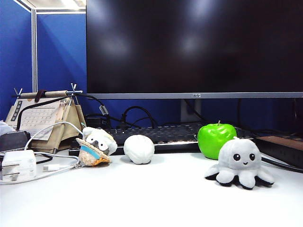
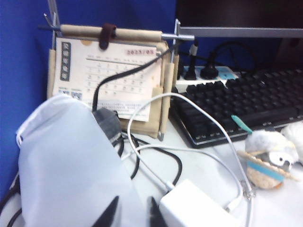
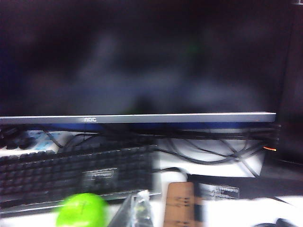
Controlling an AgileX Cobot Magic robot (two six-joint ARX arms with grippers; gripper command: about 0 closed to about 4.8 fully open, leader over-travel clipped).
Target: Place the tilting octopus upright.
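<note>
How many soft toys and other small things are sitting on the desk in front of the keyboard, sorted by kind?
Plush toys: 2, the octopus and the hatted animal
White wrinkled balls: 1
Green apples: 1
Total: 4

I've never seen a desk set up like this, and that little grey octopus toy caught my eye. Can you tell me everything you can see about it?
The light grey plush octopus looks soft and fuzzy, with a rounded domed head, two black eyes, a small smile and faint pink cheeks. Its stubby tentacles spread outward, grey on top with black showing underneath. It sits upright on the white table, facing the exterior camera, on the right side, just in front of the shiny green apple; whether they touch is unclear. No end effector is near it.
</note>
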